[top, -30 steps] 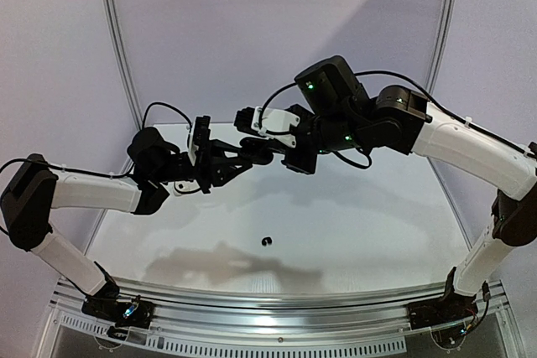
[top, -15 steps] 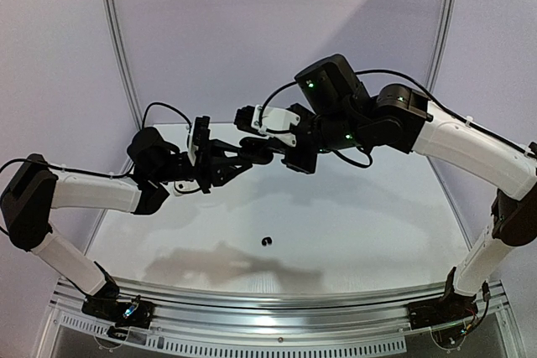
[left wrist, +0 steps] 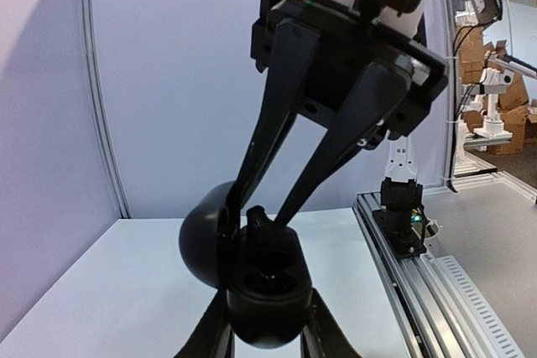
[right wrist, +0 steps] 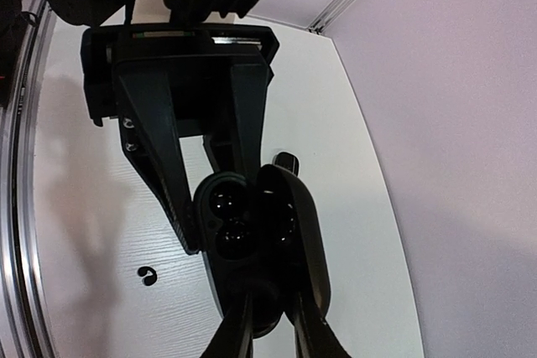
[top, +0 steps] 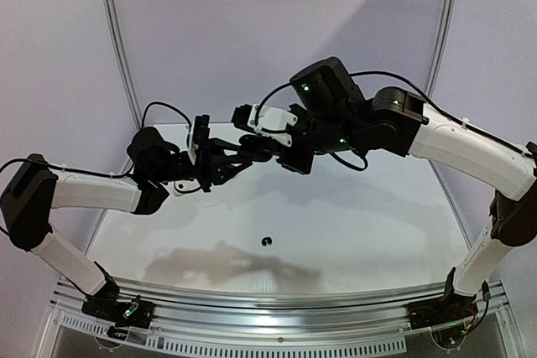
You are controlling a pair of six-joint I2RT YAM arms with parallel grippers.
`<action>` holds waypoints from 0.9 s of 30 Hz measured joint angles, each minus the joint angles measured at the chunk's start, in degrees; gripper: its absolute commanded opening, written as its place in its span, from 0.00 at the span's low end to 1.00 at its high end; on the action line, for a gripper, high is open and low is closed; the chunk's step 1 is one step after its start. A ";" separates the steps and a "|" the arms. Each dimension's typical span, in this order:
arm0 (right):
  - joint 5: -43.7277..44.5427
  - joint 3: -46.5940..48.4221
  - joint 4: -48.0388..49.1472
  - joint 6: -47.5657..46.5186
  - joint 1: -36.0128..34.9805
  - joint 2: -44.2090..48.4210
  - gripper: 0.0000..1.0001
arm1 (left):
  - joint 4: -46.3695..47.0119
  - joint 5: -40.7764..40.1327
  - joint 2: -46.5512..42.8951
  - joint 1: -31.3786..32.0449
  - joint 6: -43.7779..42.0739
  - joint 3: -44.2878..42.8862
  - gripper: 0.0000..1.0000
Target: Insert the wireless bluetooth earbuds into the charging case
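- The left gripper [left wrist: 267, 316] is closed on the charging case [left wrist: 268, 282]. One finger presses each side of the case's lower half, and the case is held in the air above the table [top: 361, 224].
- The case is black, and its lid [left wrist: 203, 236] is open and swung to one side of the left fingers. In the right wrist view two round hollows show in its open base.
- The right gripper [left wrist: 262, 214] comes from the opposite side, and its fingertips are just at the open mouth of the case, facing the left gripper.
- The right fingers are almost together, with only a narrow gap between them. A small black piece [left wrist: 256, 217] is between the opening tips and touches the rim of the case. By its look it is one of the earbuds, but black lies on black, so I cannot tell for certain.
- Another black earbud [top: 268, 241], hook-shaped, lies alone on the table, below both grippers and well apart from them, toward the arm bases.
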State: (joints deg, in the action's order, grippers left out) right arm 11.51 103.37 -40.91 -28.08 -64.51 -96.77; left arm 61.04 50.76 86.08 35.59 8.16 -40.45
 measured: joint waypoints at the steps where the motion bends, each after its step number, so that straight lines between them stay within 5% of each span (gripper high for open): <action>1: 0.13 0.00 0.07 0.15 0.00 -0.04 0.22 | 0.00 -0.07 0.00 0.00 0.00 0.00 0.00; 5: 0.17 0.00 0.22 0.66 -0.02 -0.15 0.24 | -0.07 -0.22 0.00 0.00 0.00 0.00 0.00; 11: -0.13 0.02 0.48 0.96 -0.31 -0.72 0.12 | -0.72 -0.20 0.00 0.00 0.00 0.00 0.00; 27: -2.91 0.50 -1.57 1.27 0.02 -0.83 0.01 | -1.88 0.94 0.00 0.00 0.00 0.09 0.00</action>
State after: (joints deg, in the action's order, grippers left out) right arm 8.60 103.88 -42.48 -26.81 -64.49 -97.60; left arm 59.16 51.70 86.08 35.59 8.16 -40.36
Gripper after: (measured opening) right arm 0.037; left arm 0.249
